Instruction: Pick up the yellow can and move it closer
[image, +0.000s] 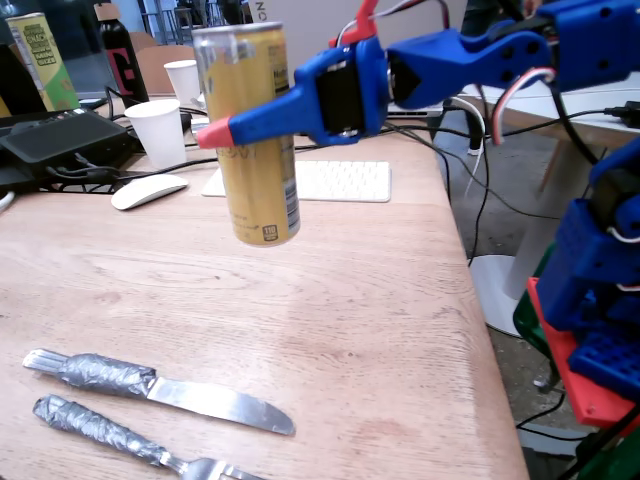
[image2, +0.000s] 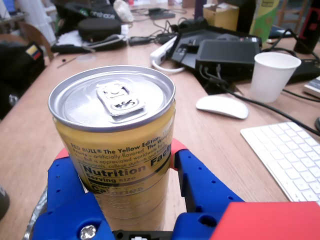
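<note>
One tall golden-yellow metal drink can hangs upright, clamped between my blue gripper jaws, clear above the wooden table.

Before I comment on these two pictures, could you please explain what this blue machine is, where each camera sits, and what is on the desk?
The blue machine is a small robot arm ending in a two-finger gripper. One picture comes from a fixed camera beside the table; the other from a camera on the arm's wrist, looking over the fingers. The gripper is shut on the yellow can, holding it upright, clear of the wood; the wrist view shows its silver top from close up. On the table lie a knife and a fork with taped handles, a paper cup, a mouse and a keyboard.
</note>
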